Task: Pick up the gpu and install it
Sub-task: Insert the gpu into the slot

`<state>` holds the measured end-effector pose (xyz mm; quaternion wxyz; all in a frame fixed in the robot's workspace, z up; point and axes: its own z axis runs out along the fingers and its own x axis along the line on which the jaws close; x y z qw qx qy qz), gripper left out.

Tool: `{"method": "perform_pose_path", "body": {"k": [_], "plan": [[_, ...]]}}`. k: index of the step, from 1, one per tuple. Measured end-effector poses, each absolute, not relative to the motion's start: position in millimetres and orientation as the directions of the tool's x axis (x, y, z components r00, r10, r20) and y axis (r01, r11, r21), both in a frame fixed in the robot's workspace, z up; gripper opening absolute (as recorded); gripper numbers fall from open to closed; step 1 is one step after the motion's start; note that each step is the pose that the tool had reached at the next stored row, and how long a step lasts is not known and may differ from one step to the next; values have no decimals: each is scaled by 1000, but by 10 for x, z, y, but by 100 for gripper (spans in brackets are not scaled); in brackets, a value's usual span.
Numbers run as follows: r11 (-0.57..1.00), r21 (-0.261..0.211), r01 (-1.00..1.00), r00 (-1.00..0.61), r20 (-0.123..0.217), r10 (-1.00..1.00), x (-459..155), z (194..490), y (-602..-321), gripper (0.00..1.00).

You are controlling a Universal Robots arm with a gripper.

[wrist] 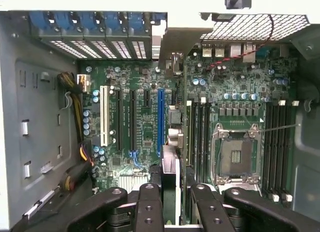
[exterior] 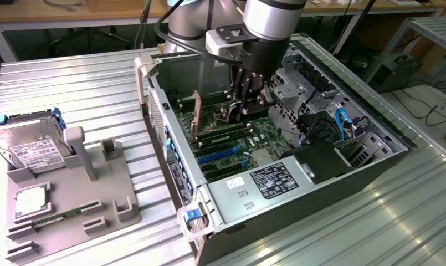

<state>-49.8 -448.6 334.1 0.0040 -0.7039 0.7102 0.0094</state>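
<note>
The gpu (wrist: pixel 170 182) is in my grasp, a thin card seen edge-on between my fingers (wrist: pixel 148 207), which are closed against its two flat faces. In the exterior view my gripper (exterior: pixel 246 108) is lowered inside the open computer case (exterior: pixel 370 124), and the card hangs below it over the motherboard (exterior: pixel 263 133). The card's long axis runs along the expansion slots, toward the rear wall of the case where its metal bracket (wrist: pixel 175 44) reaches the slot openings. From the wrist, it sits directly in line with my tool and just beside the blue slot (wrist: pixel 160 122); I cannot tell whether its edge is already seated or only hovering above the board. Counting what lies around: one white slot (wrist: pixel 104 116), one long blue slot, one empty processor socket (wrist: pixel 236 154). Outside the case, on the grey fixture tray (exterior: pixel 127 213) at the exterior view's left, I count one hard drive (exterior: pixel 32 152) and one green memory stick (exterior: pixel 60 216)
</note>
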Motion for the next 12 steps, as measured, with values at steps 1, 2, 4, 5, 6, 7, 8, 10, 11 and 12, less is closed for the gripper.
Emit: {"method": "perform_pose_path", "body": {"k": [1,2,4,5,6,7,8,10,11,12], "plan": [[19,8,-1000,-19,-19,-1000,-503,3314,-4486,27],[19,8,-1000,-19,-19,-1000,-506,3295,-4486,27],[19,8,-1000,-19,-19,-1000,-510,3250,-4491,27],[19,8,-1000,-19,-19,-1000,-522,3227,-4492,27],[19,8,-1000,-19,-19,-1000,-549,3202,-4492,27],[19,8,-1000,-19,-19,-1000,-561,3182,-4492,27],[19,8,-1000,-19,-19,-1000,-563,3165,-4493,27],[19,8,-1000,-19,-19,-1000,-564,3131,-4508,27],[19,8,-1000,-19,-19,-1000,-564,3112,-4518,27],[19,9,-1000,-19,-19,-1000,-564,3093,-4527,27]]}}
